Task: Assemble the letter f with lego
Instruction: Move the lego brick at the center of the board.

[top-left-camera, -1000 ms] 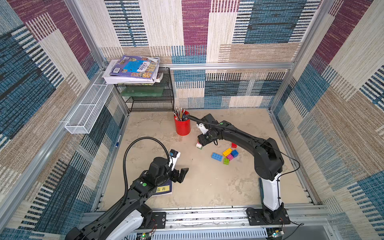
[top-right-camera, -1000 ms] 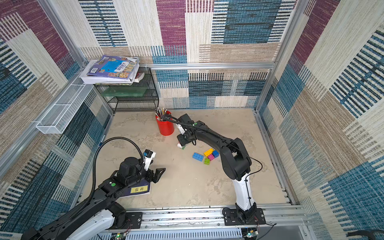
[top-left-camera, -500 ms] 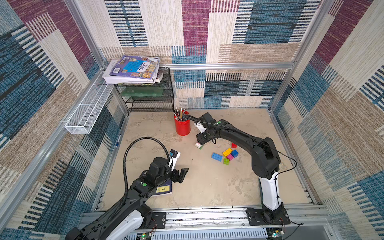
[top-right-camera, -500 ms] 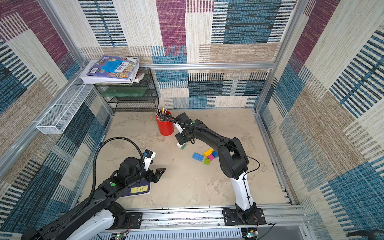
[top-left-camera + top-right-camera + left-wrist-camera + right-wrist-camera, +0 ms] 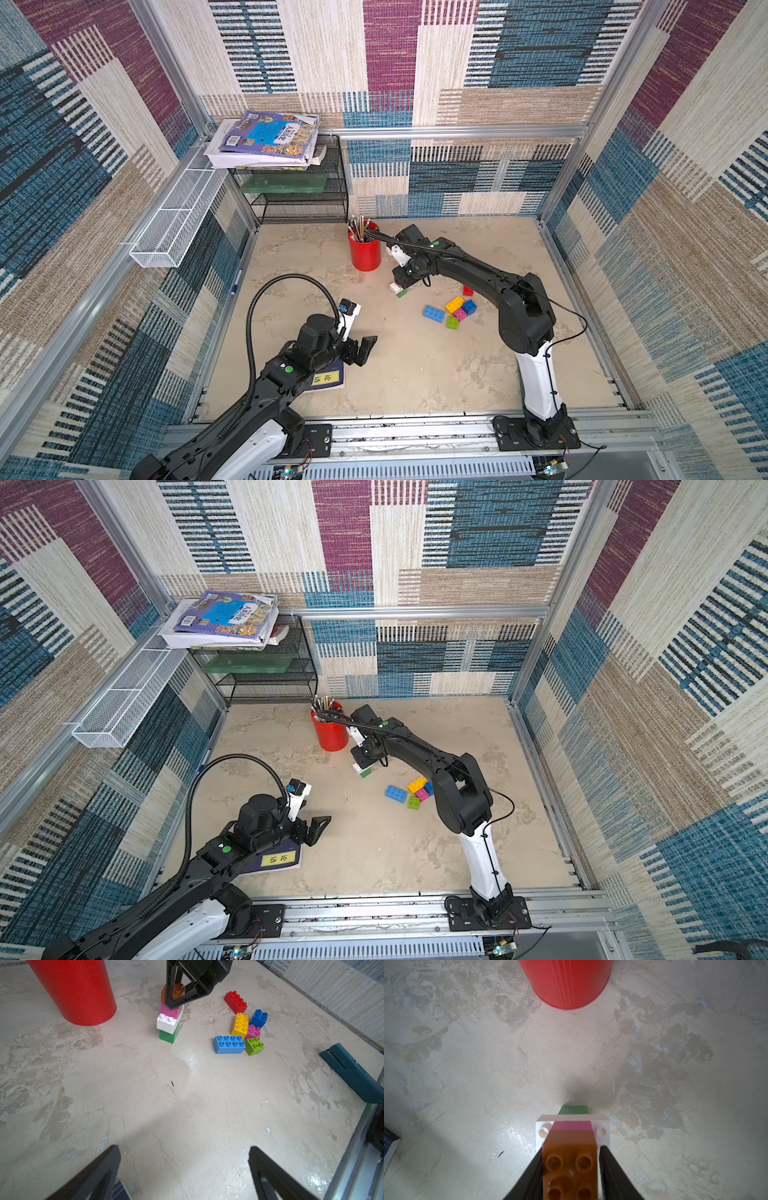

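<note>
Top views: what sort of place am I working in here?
Probably a staged robot test cell, not a real room: an aluminium frame hung with patterned fabric walls, and desk props: a red pencil cup and a wire shelf bearing books.

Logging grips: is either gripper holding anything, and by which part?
The right gripper is still closing on the brown brick from opposite sides, not holding it yet; left gripper holds nothing.

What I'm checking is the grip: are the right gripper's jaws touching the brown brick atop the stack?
Not both yet. The right wrist view shows the right gripper with its jaws on either side of the brown brick, with a narrow gap visible at the right jaw.
</note>
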Motion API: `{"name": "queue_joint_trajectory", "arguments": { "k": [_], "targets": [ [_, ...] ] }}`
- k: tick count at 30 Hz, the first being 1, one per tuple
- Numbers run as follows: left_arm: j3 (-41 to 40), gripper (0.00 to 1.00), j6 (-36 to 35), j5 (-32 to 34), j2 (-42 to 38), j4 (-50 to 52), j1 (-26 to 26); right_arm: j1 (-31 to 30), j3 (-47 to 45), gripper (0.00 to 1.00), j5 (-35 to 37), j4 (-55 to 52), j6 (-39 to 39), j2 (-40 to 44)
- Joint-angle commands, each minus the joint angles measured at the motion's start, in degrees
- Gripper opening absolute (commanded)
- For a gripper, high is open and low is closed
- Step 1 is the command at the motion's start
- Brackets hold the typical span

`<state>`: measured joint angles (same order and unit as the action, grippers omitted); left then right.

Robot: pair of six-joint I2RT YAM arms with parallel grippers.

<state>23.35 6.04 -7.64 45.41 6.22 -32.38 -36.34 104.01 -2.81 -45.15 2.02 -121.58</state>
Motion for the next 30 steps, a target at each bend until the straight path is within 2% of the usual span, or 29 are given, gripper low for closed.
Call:
{"name": "queue_joint_trajectory", "arguments": {
  "k": [1, 6, 13, 20, 30],
  "targets": [
    [0.4, 0.99, 0.0, 0.2, -0.1, -0.5, 0.0, -0.3, 0.7, 0.41, -0.7, -0.7, 0.1, 0.0],
    [0.3, 0.99, 0.0, 0.2, -0.1, -0.5, 0.0, -1.0, 1.7, 0.38, 0.1, -2.2, -1.1, 0.2],
    [0.3, 0.99, 0.0, 0.1, -0.1, -0.6, 0.0, -2.4, 1.7, 0.37, 2.0, -4.0, -3.7, 1.3],
    [0.3, 0.99, 0.0, -0.1, -0.1, -0.6, 0.0, -4.6, -1.2, 0.37, 4.3, -4.6, -9.9, 3.4],
    [0.4, 0.99, -0.3, -1.3, -0.2, -0.7, -0.1, -8.1, -7.0, 0.33, 8.5, -2.6, -23.4, 7.7]
  ]
}}
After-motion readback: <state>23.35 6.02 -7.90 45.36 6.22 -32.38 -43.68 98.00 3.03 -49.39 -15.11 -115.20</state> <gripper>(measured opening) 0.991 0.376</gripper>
